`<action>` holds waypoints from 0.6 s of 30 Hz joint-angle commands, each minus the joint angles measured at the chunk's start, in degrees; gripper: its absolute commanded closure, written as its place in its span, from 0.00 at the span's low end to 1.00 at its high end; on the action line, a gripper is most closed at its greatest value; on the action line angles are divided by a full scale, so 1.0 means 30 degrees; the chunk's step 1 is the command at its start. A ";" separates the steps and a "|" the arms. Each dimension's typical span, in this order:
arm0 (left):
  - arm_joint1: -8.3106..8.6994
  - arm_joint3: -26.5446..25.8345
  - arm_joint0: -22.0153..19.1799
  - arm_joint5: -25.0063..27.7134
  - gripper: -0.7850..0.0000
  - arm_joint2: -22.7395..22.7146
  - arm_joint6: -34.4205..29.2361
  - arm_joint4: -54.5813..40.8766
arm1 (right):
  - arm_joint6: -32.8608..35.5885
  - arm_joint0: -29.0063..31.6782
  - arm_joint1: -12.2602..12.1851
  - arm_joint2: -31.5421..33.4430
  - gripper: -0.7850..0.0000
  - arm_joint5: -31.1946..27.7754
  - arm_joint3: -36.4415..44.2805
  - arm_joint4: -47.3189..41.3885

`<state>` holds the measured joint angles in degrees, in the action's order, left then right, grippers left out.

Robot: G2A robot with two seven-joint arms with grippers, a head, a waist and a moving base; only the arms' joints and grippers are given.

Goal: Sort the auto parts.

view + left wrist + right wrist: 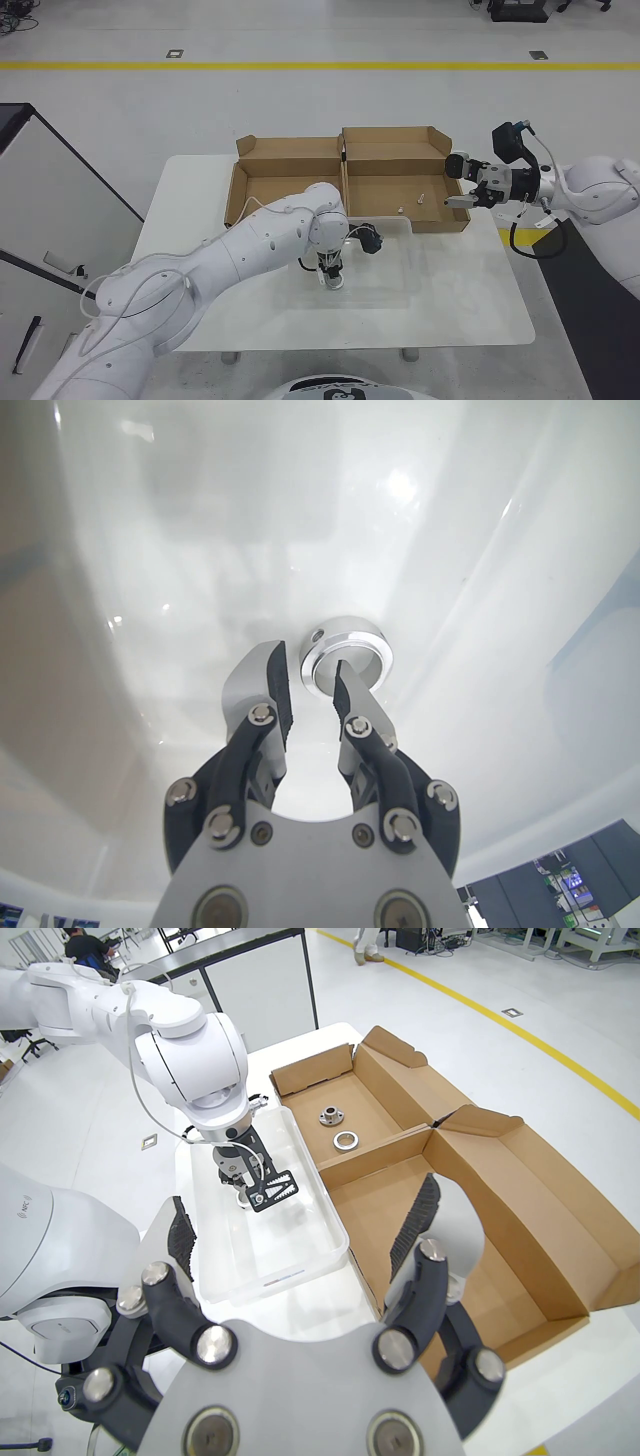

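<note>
1. Left hand (pixel 309 660), partly open, straddles the shiny silver metal ring (pixel 345 625), one ribbed pad inside its bore.
2. The ring lies flat in the glossy clear plastic tray (pixel 240 1290).
3. Right hand (pixel 304 1192) gapes wide, empty.

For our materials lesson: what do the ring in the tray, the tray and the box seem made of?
Ring: probably polished steel or aluminium, bright machined sheen. Tray: glossy translucent plastic, reflections. Box: matte brown cardboard, folded flaps.

The table (pixel 480 300) is viewed from above. The clear tray (pixel 200 550) is seen close up from the left wrist; tray and cardboard box (pixel 500 1188), shared with the top view, are overlooked from the right wrist.
</note>
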<state>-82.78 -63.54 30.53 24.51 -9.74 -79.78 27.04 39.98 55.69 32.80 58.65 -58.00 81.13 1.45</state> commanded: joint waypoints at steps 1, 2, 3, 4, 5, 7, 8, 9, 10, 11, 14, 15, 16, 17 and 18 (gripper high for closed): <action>-0.0009 0.0071 -0.0005 0.0013 0.69 0.0000 0.0014 -0.0003 | 0.0000 0.0001 0.0000 0.0001 0.00 0.0000 0.0000 0.0000; -0.0016 0.0090 -0.0010 0.0021 0.69 0.0000 0.0022 -0.0004 | 0.0000 0.0001 0.0000 0.0001 0.00 0.0000 0.0000 0.0000; -0.0025 0.0114 -0.0017 0.0036 0.69 0.0000 0.0037 0.0015 | 0.0000 0.0001 0.0000 0.0001 0.00 0.0000 0.0000 0.0000; -0.0037 0.0155 -0.0016 0.0057 0.69 0.0000 0.0059 0.0032 | 0.0000 0.0001 0.0000 0.0001 0.00 0.0000 0.0000 0.0000; -0.0054 0.0192 -0.0007 0.0079 0.69 0.0000 0.0080 0.0038 | 0.0000 0.0001 0.0000 0.0001 0.00 0.0000 0.0000 0.0000; -0.0101 0.0268 0.0062 0.0094 0.69 0.0000 0.0095 0.0105 | 0.0000 0.0001 0.0000 0.0001 0.00 0.0000 0.0000 0.0000; -0.0128 0.0296 0.0102 0.0111 0.69 0.0000 0.0112 0.0181 | 0.0000 0.0001 0.0000 0.0001 0.00 0.0000 0.0000 0.0000; -0.0156 0.0361 0.0119 0.0135 0.69 0.0000 0.0137 0.0205 | 0.0000 0.0001 0.0000 0.0001 0.00 0.0000 0.0000 0.0000; -0.0188 0.0429 0.0147 0.0148 0.69 0.0000 0.0149 0.0268 | 0.0000 0.0001 0.0000 0.0001 0.00 0.0000 0.0000 0.0000; -0.0222 0.0502 0.0167 0.0159 0.69 0.0000 0.0161 0.0326 | 0.0000 0.0001 0.0000 0.0001 0.00 0.0000 0.0000 0.0000; -0.0332 0.0726 0.0224 0.0190 0.70 0.0000 0.0191 0.0456 | 0.0000 0.0001 0.0000 0.0001 0.00 0.0000 0.0000 0.0000; -0.0371 0.0811 0.0232 0.0212 0.72 0.0000 0.0214 0.0466 | 0.0000 0.0001 0.0000 0.0001 0.00 0.0000 0.0000 0.0000; -0.0410 0.0898 0.0235 0.0226 0.75 0.0000 0.0228 0.0510 | 0.0000 0.0001 0.0000 0.0001 0.00 0.0000 0.0000 0.0000; -0.0450 0.0978 0.0242 0.0236 0.84 0.0000 0.0238 0.0589 | 0.0000 0.0001 0.0000 0.0001 0.00 0.0000 0.0000 0.0000; -0.0491 0.1072 0.0236 0.0225 1.00 0.0000 0.0227 0.0689 | 0.0000 0.0001 0.0000 0.0001 0.00 0.0000 0.0000 0.0000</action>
<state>-84.12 -60.63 31.25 25.21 -9.74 -79.08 28.77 39.98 55.69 32.80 58.65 -58.00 81.13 1.45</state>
